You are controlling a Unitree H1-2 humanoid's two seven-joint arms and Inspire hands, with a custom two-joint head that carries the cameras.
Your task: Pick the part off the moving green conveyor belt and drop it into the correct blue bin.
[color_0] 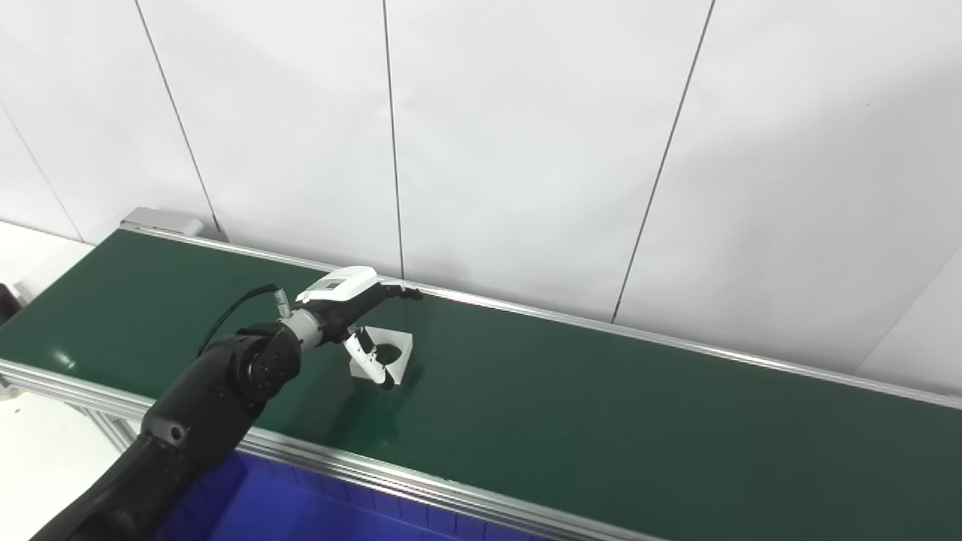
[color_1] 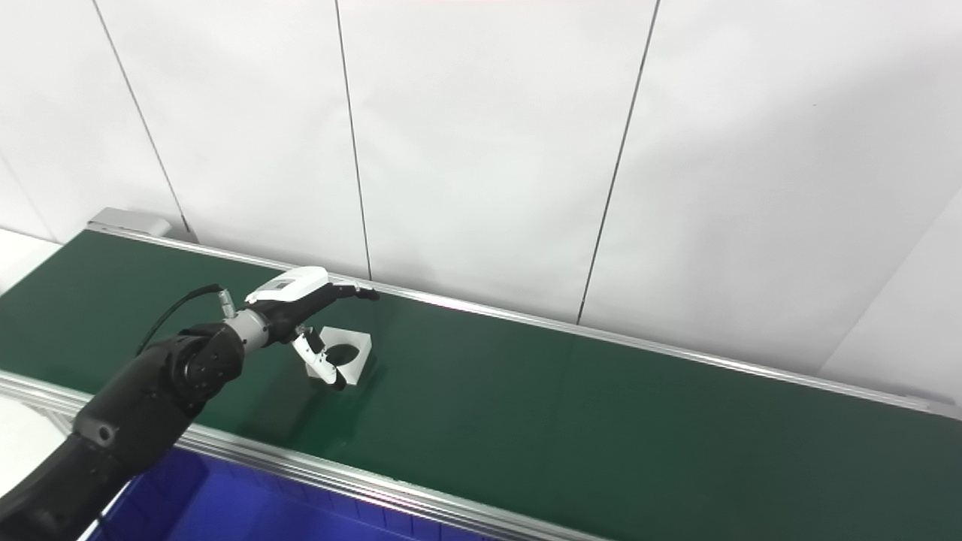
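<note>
A white square part with a dark round hole lies flat on the green conveyor belt, left of the middle. My left hand hovers right over the part's left side, open: its fingers stretch out past the part's far edge and the thumb hangs down in front of the part's near left corner. Nothing is gripped. My right hand is out of sight.
A blue bin sits below the belt's near aluminium rail, at the bottom left. White wall panels stand right behind the belt's far rail. A white surface borders the belt's left end.
</note>
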